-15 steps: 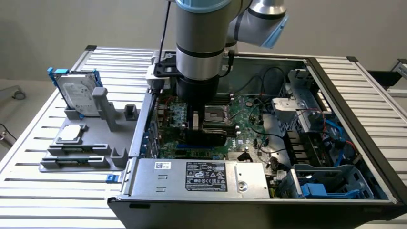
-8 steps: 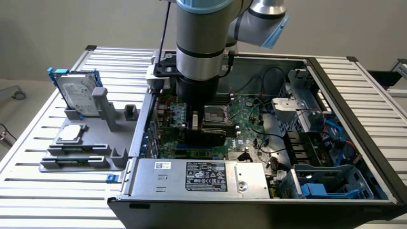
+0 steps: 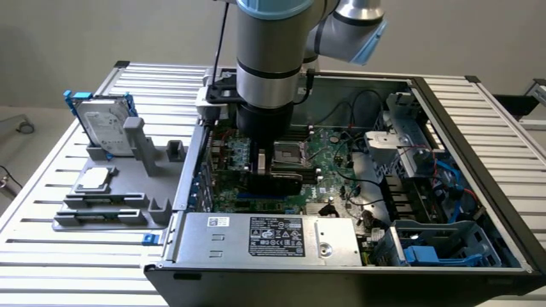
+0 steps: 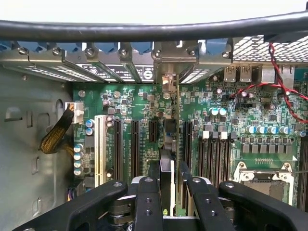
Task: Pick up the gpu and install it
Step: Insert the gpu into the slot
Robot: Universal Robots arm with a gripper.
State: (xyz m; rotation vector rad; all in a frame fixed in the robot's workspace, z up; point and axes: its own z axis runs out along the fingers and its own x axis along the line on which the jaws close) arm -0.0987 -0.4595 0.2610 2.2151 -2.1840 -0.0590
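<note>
Gripper (image 4: 168, 169) clamped on gpu (image 4: 169, 132), upright at mobo (image 4: 226, 113) slots.

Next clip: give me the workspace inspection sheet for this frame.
Surface: slatted metal table bearing an open computer case and a grey parts holder.
Job's things: gpu held edge-on over the motherboard slots, bracket toward the rear openings; seating cannot be told.
Clutter: hard drive upright in the holder; processor chip flat on it.
Gripper: gripper inside the case, shut on the gpu.
Cables: black cable across the wrist view; braided cable by the case wall.
Surroundings: plain wall behind the table.
</note>
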